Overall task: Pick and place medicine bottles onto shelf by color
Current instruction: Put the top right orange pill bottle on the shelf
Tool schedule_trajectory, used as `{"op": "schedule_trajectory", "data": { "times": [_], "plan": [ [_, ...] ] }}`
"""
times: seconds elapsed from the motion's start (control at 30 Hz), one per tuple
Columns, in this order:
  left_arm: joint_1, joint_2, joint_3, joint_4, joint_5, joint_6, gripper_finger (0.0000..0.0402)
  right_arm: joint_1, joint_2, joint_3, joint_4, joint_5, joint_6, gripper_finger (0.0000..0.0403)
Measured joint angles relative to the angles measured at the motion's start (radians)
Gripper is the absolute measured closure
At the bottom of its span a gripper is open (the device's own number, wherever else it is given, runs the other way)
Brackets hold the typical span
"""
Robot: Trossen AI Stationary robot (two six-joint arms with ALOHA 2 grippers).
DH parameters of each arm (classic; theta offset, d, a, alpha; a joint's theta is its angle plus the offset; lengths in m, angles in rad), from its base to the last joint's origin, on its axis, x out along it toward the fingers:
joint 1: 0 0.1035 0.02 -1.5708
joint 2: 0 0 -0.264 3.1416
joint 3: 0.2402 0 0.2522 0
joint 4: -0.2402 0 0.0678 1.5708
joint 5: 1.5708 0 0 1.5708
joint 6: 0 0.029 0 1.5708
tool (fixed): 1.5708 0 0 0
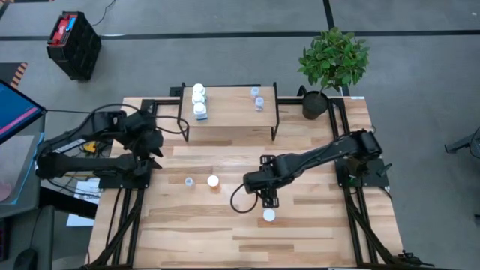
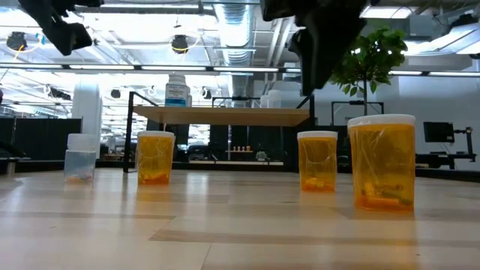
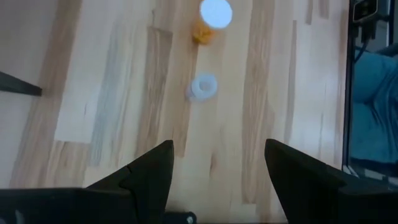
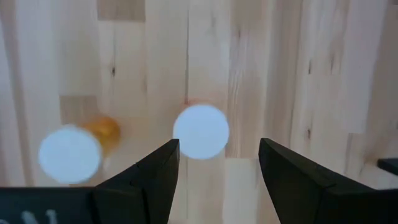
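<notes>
The shelf (image 1: 229, 124) stands at the table's far middle, with white bottles (image 1: 199, 101) on its left part and clear bluish ones (image 1: 257, 99) on its right. On the tabletop stand a clear bottle (image 1: 189, 181) and orange white-capped bottles (image 1: 213, 181) (image 1: 268, 215). A third orange bottle (image 2: 318, 161) stands under my right gripper (image 1: 268, 196). That gripper is open, points down, and is well above this bottle's cap (image 4: 201, 132). My left gripper (image 1: 154, 146) is open and empty at the table's left, with the clear bottle (image 3: 203, 87) ahead of it.
A potted plant (image 1: 330, 64) stands at the table's far right corner. Black frame rails (image 1: 360, 217) run along the table's left and right sides. Bare wood lies in front of the shelf and along the near edge.
</notes>
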Motion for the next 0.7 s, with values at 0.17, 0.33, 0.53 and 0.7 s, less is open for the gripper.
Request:
{"op": "schedule_trajectory", "data": {
  "times": [0.17, 0.33, 0.53, 0.7],
  "plan": [
    [0.000, -0.009, 0.000, 0.024, -0.009, 0.000, 0.0164, -0.012, 0.000, 0.013, 0.055, -0.049, -0.010, 0.0159],
    [0.000, -0.007, 0.000, 0.028, -0.048, -0.001, 0.0164, -0.002, 0.000, 0.013, 0.089, -0.075, -0.085, 0.0159],
    [0.000, -0.006, 0.000, 0.031, -0.047, -0.009, 0.0164, 0.004, 0.000, 0.013, 0.084, -0.078, 0.067, 0.0157],
    [0.000, -0.006, 0.000, 0.032, -0.047, -0.043, 0.0164, -0.005, 0.000, 0.012, 0.031, -0.073, 0.105, 0.0138]
  ]
}}
